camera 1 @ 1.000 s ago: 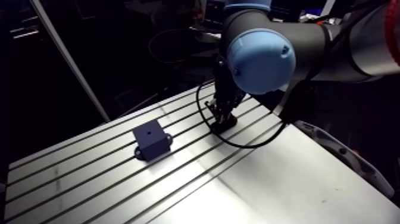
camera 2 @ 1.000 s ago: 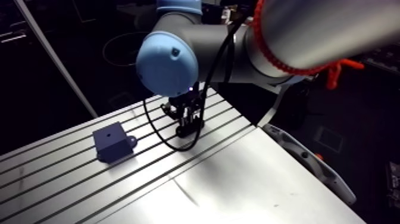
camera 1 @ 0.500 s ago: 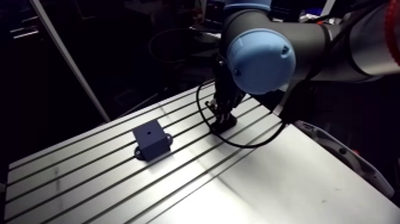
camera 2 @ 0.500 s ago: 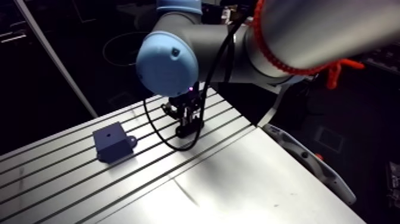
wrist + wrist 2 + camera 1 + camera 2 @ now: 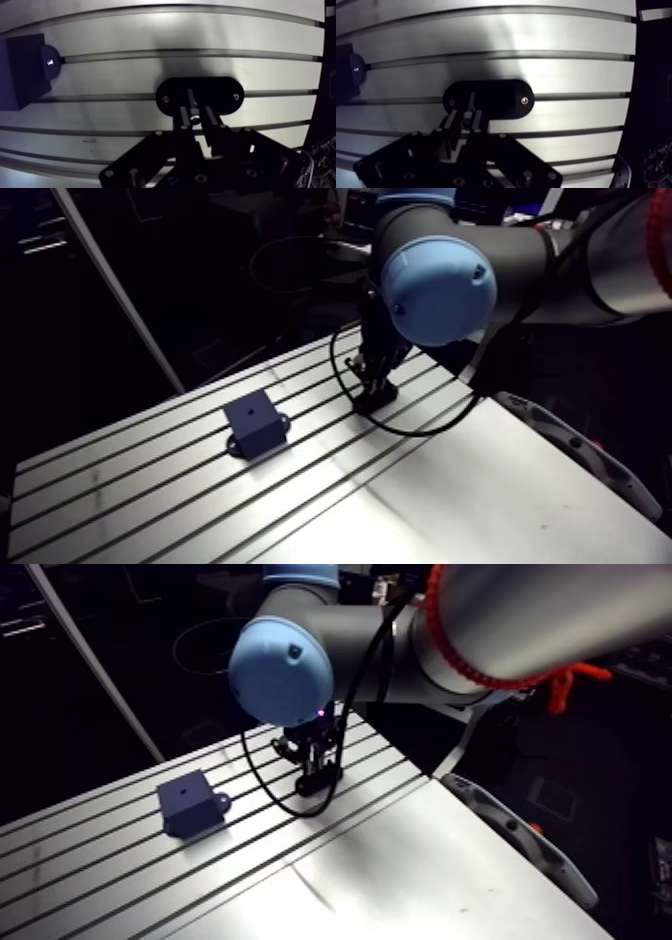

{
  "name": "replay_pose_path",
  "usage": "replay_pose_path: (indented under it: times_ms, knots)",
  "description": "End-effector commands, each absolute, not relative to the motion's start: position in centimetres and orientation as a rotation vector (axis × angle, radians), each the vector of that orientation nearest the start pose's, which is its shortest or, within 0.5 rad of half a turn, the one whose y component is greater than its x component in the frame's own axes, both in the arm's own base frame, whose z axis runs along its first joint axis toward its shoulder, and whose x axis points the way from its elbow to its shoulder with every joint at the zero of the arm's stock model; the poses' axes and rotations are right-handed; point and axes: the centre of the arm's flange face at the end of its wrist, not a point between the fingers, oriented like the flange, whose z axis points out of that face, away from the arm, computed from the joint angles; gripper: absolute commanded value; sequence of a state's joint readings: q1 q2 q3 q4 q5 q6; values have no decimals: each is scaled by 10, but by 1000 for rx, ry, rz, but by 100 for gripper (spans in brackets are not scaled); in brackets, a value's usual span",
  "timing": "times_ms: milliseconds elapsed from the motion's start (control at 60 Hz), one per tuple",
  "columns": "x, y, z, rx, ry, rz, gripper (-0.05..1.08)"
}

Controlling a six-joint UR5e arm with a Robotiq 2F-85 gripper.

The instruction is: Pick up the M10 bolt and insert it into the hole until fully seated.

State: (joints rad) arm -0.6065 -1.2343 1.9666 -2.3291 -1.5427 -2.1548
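The step in hand seems to be the grasp: a lift should run straight up the bolt's axis, so the bolt (image 5: 192, 102) leaves the holder (image 5: 225, 97) untilted. It stands at the holder's middle on the desk (image 5: 150, 35), and the 2 fingers (image 5: 183, 120) appear to pinch it. The block (image 5: 252, 421) with the hole (image 5: 250, 409) sits well apart from the holder.

Slotted aluminium table (image 5: 150, 488): gleams pale under strong light, carries dark parallel grooves along its length. Adjoins a smooth, unslotted sheet (image 5: 520, 488) on the near side. Beyond the far edge, a slanted pale pole (image 5: 118, 288); elsewhere dim, almost black.
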Motion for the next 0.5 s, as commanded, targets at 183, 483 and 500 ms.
replay_pose_path:
  times_ms: [183,483,500]
  knots:
    - [-518,191,219,30,3207,-5,88]
    - [-525,187,274,8,3300,68,99]
    - [-525,187,274,8,3300,68,99]
